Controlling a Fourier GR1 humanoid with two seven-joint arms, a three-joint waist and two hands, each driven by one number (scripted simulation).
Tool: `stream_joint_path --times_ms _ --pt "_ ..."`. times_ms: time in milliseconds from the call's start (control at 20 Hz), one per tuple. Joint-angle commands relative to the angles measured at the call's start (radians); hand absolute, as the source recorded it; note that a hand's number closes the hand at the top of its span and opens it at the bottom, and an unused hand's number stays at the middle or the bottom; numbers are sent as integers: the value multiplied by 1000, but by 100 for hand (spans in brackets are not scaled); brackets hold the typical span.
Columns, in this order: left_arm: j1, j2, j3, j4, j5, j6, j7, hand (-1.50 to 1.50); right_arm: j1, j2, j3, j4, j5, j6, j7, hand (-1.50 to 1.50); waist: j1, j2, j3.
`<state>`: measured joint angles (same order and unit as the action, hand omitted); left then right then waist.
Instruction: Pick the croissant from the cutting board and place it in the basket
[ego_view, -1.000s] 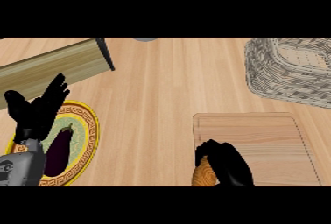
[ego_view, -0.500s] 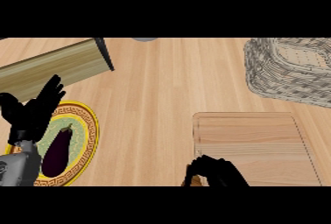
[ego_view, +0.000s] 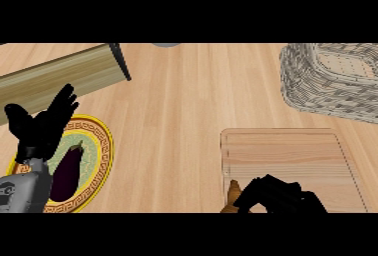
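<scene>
Since the earlier frame the right hand (ego_view: 280, 196) has slid toward the view's lower edge, fingers curled round the croissant (ego_view: 233, 196) at the cutting board's (ego_view: 288, 155) near end, seemingly gathering it to lift. Only a brown sliver shows. The basket (ego_view: 325, 85) waits well apart; the left hand (ego_view: 43, 127) rests open above the plate (ego_view: 100, 150).
</scene>
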<state>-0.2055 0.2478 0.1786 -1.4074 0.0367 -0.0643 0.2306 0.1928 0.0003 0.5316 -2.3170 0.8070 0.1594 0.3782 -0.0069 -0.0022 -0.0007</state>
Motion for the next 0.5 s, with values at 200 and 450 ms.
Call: stream_joint_path --times_ms 200,450 --pt "-33 10 13 42 2 -6 1 0 -290 0 -157 -169 -3 138 331 150 0 2 -1" --pt "-6 -6 3 61 -9 -10 -44 0 -642 0 -388 -36 -123 202 473 150 10 4 -1"
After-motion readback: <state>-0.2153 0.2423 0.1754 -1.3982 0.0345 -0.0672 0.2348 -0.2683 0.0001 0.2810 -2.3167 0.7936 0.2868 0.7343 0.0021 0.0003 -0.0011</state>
